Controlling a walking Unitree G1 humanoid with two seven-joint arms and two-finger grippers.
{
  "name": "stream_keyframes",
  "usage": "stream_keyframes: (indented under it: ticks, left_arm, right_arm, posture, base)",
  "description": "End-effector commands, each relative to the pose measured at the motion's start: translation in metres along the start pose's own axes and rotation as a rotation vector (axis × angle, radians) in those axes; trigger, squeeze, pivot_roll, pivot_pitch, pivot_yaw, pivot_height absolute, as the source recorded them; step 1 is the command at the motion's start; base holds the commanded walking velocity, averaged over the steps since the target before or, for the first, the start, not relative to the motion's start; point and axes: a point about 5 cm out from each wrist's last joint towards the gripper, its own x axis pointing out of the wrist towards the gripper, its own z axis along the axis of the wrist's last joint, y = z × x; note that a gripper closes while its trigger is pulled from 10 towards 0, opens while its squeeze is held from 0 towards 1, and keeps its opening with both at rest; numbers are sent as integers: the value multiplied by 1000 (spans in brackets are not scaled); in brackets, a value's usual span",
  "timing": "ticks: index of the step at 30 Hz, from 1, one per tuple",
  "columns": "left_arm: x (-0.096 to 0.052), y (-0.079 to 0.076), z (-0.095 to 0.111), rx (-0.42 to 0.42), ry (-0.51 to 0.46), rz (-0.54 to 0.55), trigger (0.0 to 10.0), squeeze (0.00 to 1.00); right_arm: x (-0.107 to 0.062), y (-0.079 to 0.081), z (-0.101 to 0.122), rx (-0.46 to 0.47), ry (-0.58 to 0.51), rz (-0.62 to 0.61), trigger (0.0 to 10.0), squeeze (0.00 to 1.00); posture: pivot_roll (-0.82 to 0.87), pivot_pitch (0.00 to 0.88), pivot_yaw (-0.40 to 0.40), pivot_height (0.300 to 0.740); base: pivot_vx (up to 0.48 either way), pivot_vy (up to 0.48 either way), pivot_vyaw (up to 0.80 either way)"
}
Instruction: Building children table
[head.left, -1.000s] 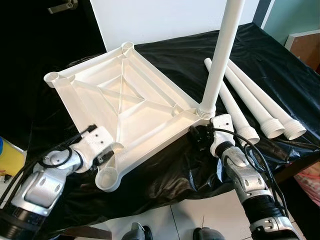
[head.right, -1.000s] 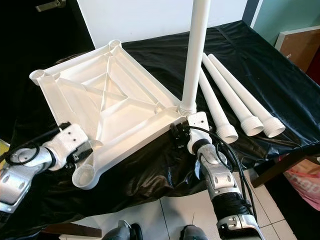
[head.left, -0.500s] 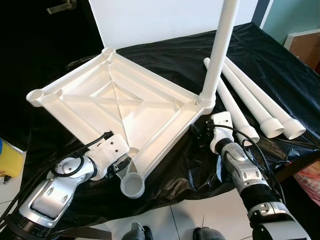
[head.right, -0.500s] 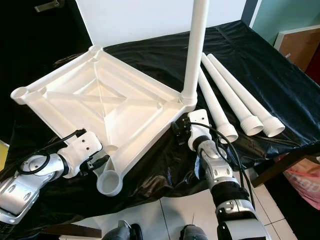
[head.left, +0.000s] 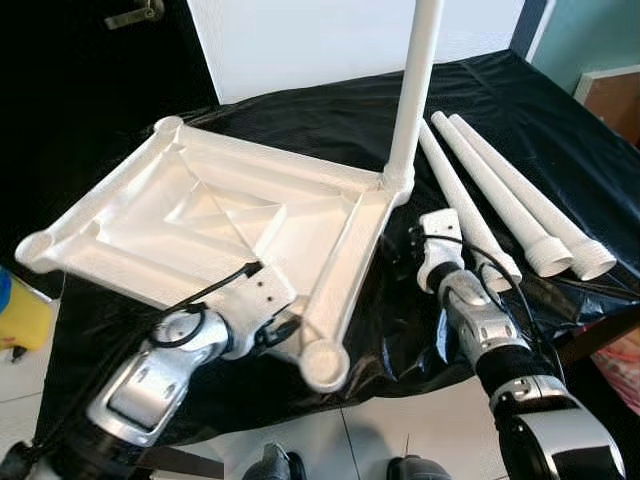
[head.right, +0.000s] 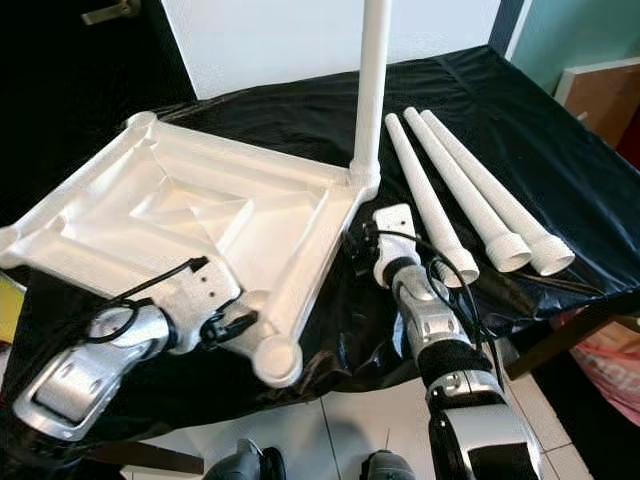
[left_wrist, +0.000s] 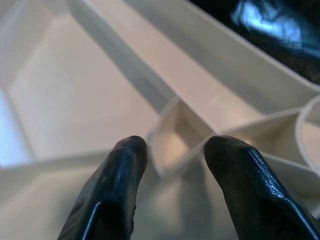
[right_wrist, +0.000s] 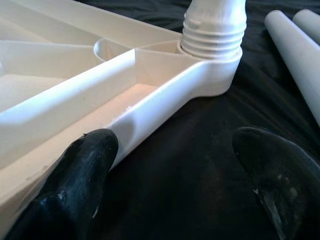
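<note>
The white tabletop (head.left: 200, 225) lies upside down on the black cloth. One white leg (head.left: 411, 90) stands upright, screwed into its far right corner. The near corner socket (head.left: 325, 366) is empty. My left gripper (head.left: 283, 330) is at the near rim beside that socket; in the left wrist view (left_wrist: 175, 145) its fingers (left_wrist: 122, 170) straddle a rib of the rim, not shut on it. My right gripper (head.left: 415, 242) is open just off the tabletop's right rim; in the right wrist view (right_wrist: 177, 145) the rim runs past one finger (right_wrist: 80, 170). Three loose legs (head.left: 500, 190) lie to the right.
The black-draped table (head.left: 330, 110) ends just before my feet, with tiled floor (head.left: 400, 440) below. A yellow object (head.left: 20, 315) sits low at the left, and a wooden piece (head.left: 612, 95) stands at the far right. A white wall panel (head.left: 300, 40) rises behind.
The tabletop has swung counter-clockwise in view. Its empty near socket slid right with my left gripper on the rim, and the upright leg moved away from me. The right gripper stays beside the right rim.
</note>
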Motion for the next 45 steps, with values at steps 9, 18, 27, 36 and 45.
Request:
stream_keyframes:
  ticks: [9, 18, 27, 36, 45]
  left_arm:
    - [-19, 32, -13, 31, 63, 108, 10000, 0]
    - [-24, 41, -28, 27, 114, 87, 10000, 0]
    - [-15, 31, -35, -29, 69, -58, 10000, 0]
    - [-12, 23, -34, -53, 44, -172, 10000, 0]
    - [-21, 34, -26, -97, -47, -162, 10000, 0]
  right_arm:
    - [-28, -18, 9, -41, -130, 36, 10000, 0]
    - [-49, -24, 21, -23, -217, 86, 10000, 0]
    - [-59, -23, 29, -21, -243, 127, 10000, 0]
    - [-74, -9, 28, -8, -201, 249, 10000, 0]
    - [-83, -11, 25, -7, -165, 252, 10000, 0]
  posture:
    - [-43, 94, 59, 740]
    - [-56, 107, 70, 740]
    - [-60, 110, 78, 740]
    - [-77, 115, 81, 740]
    - [-85, 112, 83, 740]
  base:
    - [0, 0, 0]
    - [0, 0, 0]
    - [0, 0, 0]
    - [0, 0, 0]
    - [0, 0, 0]
